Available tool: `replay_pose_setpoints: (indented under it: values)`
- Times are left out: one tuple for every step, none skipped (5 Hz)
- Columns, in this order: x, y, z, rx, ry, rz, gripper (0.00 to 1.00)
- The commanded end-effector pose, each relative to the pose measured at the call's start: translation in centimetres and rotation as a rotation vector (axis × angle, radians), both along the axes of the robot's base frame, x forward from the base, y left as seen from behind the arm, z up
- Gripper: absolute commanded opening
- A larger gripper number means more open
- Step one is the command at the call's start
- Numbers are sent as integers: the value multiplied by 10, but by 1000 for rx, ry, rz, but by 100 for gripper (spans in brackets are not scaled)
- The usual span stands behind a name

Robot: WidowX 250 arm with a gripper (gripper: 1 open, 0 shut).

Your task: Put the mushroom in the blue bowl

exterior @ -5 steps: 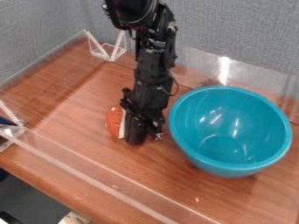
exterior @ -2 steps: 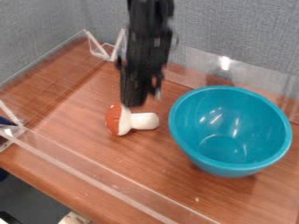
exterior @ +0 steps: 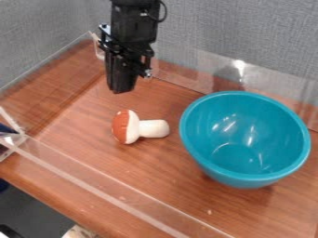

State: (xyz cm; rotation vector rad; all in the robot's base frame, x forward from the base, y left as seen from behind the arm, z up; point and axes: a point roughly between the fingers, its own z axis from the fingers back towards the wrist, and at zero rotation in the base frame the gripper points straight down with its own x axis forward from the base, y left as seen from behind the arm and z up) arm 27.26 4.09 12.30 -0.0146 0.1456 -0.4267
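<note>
The mushroom point(exterior: 137, 127) lies on its side on the wooden table, its red-orange cap to the left and its cream stem pointing right toward the blue bowl point(exterior: 245, 138). The bowl stands to its right with nothing in it. My gripper point(exterior: 121, 87) hangs pointing down, well above the table and up-left of the mushroom. Its dark fingers point(exterior: 121, 76) look pressed together, with no gap showing and nothing held.
A clear plastic wall point(exterior: 74, 172) runs along the table's front edge, with more clear panels point(exterior: 248, 74) behind the bowl. A white object point(exterior: 7, 130) sits at the left edge. Grey fabric backs the scene.
My gripper was down at the mushroom a second ago. It has since risen and drifted up-left, leaving the mushroom lying on the table.
</note>
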Motion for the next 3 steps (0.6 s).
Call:
replay_pose_setpoints:
  values:
    - [7, -6, 10, 0, -57, -17, 100]
    - [12, -13, 4, -3, -66, -41, 100]
    - [17, -18, -3, -4, -77, -54, 100]
